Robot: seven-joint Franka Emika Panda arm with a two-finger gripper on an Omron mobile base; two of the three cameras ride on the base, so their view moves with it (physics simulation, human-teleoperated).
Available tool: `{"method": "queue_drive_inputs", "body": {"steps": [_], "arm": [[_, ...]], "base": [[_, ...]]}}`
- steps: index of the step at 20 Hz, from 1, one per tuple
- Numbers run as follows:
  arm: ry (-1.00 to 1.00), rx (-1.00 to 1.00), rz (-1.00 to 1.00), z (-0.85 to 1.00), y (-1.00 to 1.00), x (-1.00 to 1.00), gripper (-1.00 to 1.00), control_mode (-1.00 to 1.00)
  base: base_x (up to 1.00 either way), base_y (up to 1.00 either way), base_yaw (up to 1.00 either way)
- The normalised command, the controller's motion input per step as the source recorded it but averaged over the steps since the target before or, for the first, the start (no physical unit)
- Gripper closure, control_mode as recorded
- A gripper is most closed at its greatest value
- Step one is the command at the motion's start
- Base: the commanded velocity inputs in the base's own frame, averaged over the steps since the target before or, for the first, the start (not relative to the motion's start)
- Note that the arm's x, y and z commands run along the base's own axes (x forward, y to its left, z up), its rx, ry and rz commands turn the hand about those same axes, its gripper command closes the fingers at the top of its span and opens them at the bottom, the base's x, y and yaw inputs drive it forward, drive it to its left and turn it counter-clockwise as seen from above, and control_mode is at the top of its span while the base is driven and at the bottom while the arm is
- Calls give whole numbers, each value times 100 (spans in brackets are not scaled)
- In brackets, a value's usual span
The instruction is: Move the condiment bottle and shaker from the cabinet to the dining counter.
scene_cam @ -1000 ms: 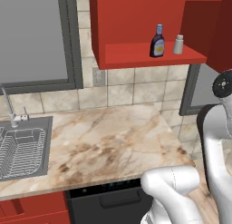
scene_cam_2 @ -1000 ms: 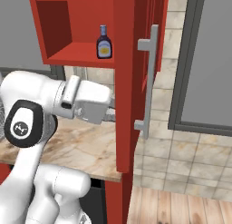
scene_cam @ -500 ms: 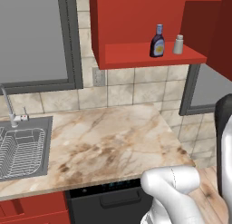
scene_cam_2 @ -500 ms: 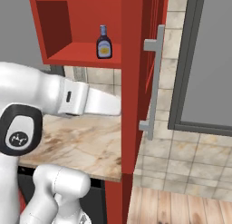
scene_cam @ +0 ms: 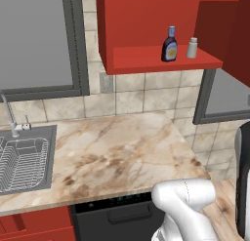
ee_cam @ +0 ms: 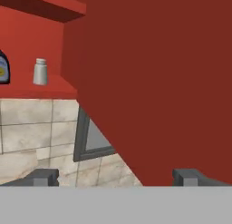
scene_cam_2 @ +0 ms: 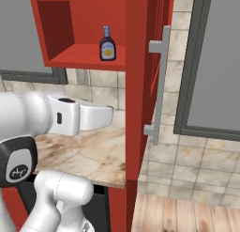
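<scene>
Squat dark bottle (scene_cam: 169,44), tapered grey shaker (scene_cam: 192,48)

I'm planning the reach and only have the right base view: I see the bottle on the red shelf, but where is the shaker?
Observer: The shaker stands upright on the same cabinet shelf, beside the condiment bottle and apart from it, toward the open door.
Operator: Is the hand open?
Observer: Yes, the hand is open, nothing between its fingertips.
Operator: What does it face?
Observer: Mostly the door's red face; the shaker sits off to one side.
</scene>
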Motion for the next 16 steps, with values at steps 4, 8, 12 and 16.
{"method": "queue_drive_inputs", "body": {"steps": [4, 8, 12, 16], "arm": [[-2, 0, 21, 0, 62, 29, -100, -100], [4, 2, 18, 24, 54, 41, -100, -100], [6, 2, 11, 26, 50, 26, -100, -100], [8, 3, 5, 4, 43, 32, -100, -100]], "base": [[0, 0, 0], [0, 0, 0], [0, 0, 0], [0, 0, 0]]}}
